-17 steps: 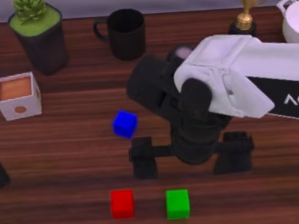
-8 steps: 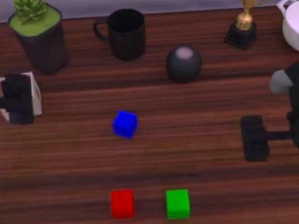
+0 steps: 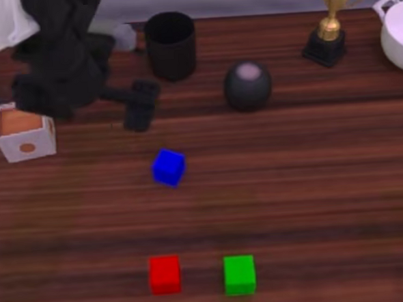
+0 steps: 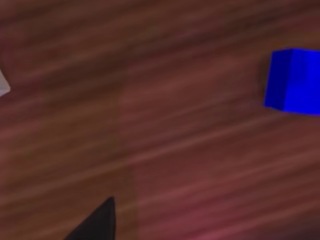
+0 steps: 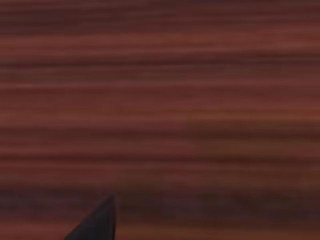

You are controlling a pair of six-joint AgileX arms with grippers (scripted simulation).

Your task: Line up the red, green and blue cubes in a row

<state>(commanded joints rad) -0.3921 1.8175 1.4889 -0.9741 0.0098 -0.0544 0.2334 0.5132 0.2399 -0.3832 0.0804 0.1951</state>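
At the top view's far left, a white box with an orange-brown top (image 3: 24, 130) sits just below the left arm, whose left gripper (image 3: 138, 105) hangs above the table beside the black mug (image 3: 171, 45), carrying nothing; whether its fingers are spread or closed cannot be told. Below and slightly right of it lies the blue cube (image 3: 168, 167), tilted out of square and alone in mid-table, also seen in the left wrist view (image 4: 295, 81). Near the front edge, the red cube (image 3: 164, 274) and the green cube (image 3: 239, 274) already sit side by side, apart but level. The row looks two-thirds done: only blue remains to join. The right gripper is parked out of sight off the right side.
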